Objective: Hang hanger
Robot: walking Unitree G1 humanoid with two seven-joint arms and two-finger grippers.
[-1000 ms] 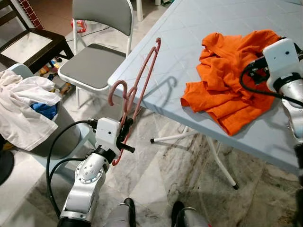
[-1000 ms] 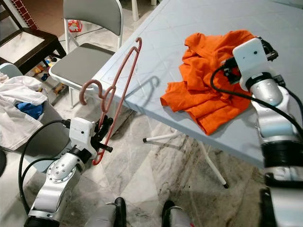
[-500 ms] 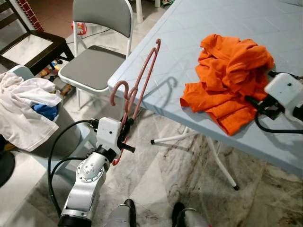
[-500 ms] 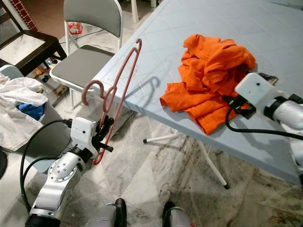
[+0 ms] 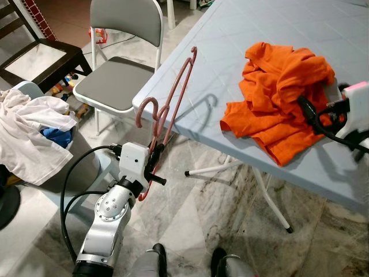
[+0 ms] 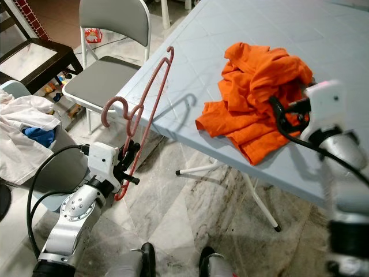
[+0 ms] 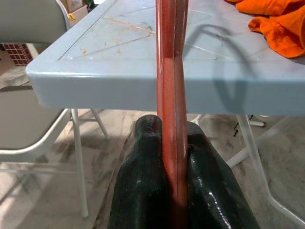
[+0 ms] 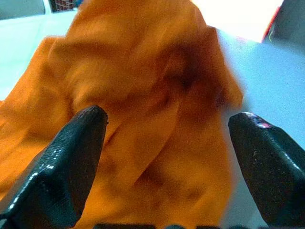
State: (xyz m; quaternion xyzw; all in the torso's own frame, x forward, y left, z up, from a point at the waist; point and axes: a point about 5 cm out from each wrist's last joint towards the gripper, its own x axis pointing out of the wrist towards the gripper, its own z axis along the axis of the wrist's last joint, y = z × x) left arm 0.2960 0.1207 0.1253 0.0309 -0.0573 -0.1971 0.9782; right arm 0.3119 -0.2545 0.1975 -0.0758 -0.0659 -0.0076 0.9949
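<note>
Fingers (image 7: 143,181) of the left gripper (image 7: 171,191) pinch the hanger (image 5: 168,112) upright beside the table (image 5: 190,98) corner, while the right gripper (image 8: 167,157) gapes wide and empty over the shirt (image 5: 282,95), likely about to grasp it for dressing the hanger.

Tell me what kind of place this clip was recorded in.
Most likely a lived-in home, perhaps a dining or laundry corner: a light blue folding table with a crumpled orange garment, a grey folding chair, marble-patterned floor tiles, and a basket piled with clothes.
</note>
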